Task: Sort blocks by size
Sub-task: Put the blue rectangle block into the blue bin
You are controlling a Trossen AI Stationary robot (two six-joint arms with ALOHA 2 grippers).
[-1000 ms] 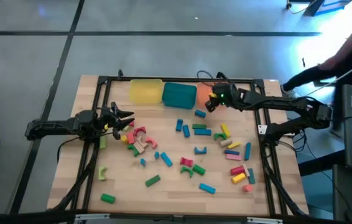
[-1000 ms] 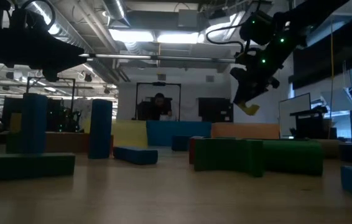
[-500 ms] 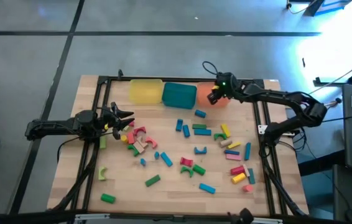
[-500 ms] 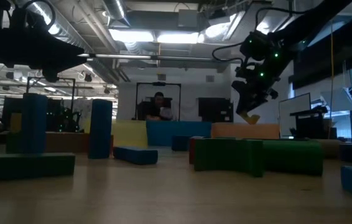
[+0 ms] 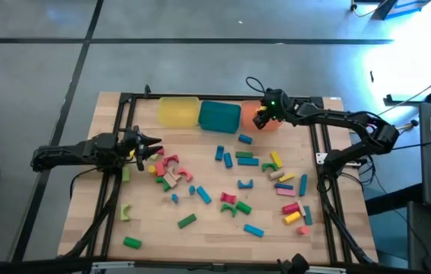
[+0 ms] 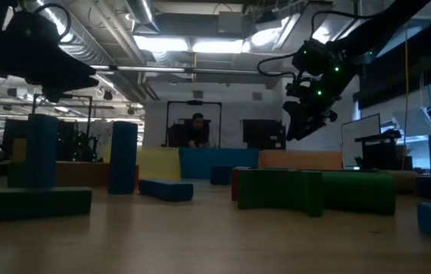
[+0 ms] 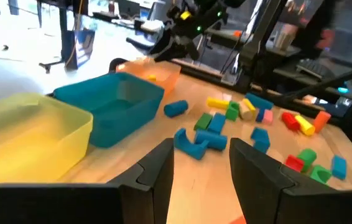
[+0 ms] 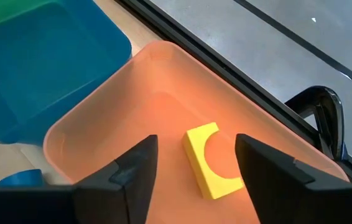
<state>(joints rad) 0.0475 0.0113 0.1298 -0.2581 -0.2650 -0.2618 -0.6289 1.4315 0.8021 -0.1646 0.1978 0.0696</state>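
From above, you cannot see inside the orange tray [image 5: 264,122]: the right gripper [image 5: 259,116] covers most of it. The left gripper [image 5: 148,146] is small there, but you can see its two fingers, part open, and the blocks heaped just beside it [image 5: 167,172] lie close together, but most can be told apart. In the low view, the left arm [image 6: 33,53] is a dark mass cut off by the picture's edge, and the person [image 6: 196,129] in the room behind is too distant and dim to make out. In the left wrist view, the people [image 7: 325,28] beyond the surface are blurred.
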